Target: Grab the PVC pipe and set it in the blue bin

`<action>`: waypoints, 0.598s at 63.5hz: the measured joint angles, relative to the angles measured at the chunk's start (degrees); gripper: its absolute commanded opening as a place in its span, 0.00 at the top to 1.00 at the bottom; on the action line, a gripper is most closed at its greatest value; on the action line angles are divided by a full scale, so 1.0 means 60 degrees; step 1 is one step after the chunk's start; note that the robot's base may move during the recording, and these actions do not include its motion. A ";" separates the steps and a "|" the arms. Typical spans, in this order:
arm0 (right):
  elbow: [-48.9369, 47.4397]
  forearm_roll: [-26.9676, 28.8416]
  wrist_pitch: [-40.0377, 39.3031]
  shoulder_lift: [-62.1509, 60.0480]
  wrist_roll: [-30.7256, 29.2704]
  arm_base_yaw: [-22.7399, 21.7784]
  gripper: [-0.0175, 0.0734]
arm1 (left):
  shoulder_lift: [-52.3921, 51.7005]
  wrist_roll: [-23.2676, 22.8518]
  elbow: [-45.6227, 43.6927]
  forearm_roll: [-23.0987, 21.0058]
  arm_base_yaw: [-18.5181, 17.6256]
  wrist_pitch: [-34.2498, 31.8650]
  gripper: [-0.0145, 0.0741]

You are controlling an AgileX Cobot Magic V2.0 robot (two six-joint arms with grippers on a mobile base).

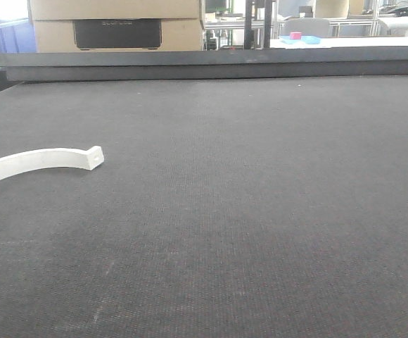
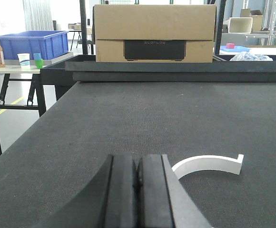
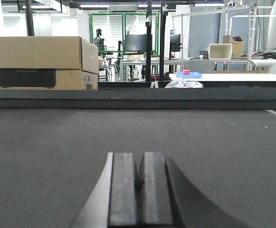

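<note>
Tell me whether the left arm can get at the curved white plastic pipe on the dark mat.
Probably yes: the curved white plastic pipe lies just ahead-right of the left hand, only bare dark mat between. The hand is shut and must open first.

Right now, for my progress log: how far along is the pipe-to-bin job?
Done: nothing yet; the PVC pipe lies untouched on the dark table. In hand: nothing; the left hand and right hand are both shut and empty. Left: grasp the pipe, carry it to the blue bin off the table's left side, drop it in.
</note>
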 measured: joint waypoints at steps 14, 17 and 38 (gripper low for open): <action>0.0000 0.0000 0.0000 0.0000 0.0000 0.0000 0.99 | 0.0000 0.0000 0.0000 0.0000 0.0000 0.0000 0.96; 0.0000 0.0000 0.0000 0.0000 0.0000 0.0000 0.99 | 0.0000 0.0000 0.0000 0.0000 0.0000 0.0000 0.96; 0.0000 0.0000 0.0000 0.0000 0.0000 0.0000 0.99 | 0.0000 0.0000 0.0000 0.0000 0.0000 0.0000 0.96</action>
